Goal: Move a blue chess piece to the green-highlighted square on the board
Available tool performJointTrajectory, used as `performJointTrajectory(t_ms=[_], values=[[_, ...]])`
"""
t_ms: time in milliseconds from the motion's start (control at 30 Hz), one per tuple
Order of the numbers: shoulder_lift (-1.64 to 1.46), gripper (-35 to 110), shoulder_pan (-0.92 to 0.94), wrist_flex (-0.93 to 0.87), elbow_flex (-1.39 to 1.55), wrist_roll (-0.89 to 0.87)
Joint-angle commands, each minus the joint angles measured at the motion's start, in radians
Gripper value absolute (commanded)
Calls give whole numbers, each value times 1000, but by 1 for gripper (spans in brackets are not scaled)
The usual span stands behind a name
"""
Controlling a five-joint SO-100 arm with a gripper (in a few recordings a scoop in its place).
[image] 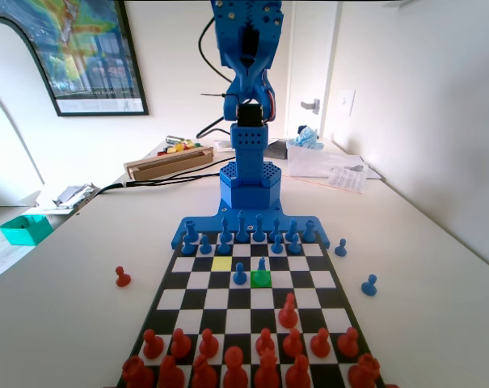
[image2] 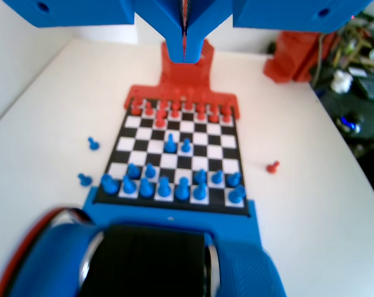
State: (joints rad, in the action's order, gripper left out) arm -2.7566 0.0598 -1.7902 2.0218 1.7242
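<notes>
A blue chess piece [image: 261, 267], a small pawn, stands on the green-highlighted square [image: 262, 280] in the third row of the board [image: 329, 280] from the blue arm. In the wrist view the same pawn [image2: 170, 143] stands near the board's [image2: 233, 143] middle, left of another blue pawn [image2: 186, 145]. My gripper [image2: 185, 38] hangs high above the board, far from the pawn, jaws pressed together with nothing between them. In the fixed view the gripper [image: 248, 56] is raised above the arm's base.
A second blue pawn [image: 240, 275] stands just left of the green square. A yellow square [image: 221, 263] lies one row nearer the arm. Two blue pawns [image: 340, 247] [image: 369, 284] and a red pawn [image: 123, 277] stand off the board. Red pieces [image: 264, 343] fill the near rows.
</notes>
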Motion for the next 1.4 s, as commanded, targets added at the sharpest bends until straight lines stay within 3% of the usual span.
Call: performJointTrajectory(t_ms=[0,367,667,1000,1367], values=[[-69,1,-6,6,25,28],[-247,1,-14,49,141,66],[-206,1,-44,28,18,29],[-267,1,-49,219,147,20],[-296,1,-51,222,163,25]])
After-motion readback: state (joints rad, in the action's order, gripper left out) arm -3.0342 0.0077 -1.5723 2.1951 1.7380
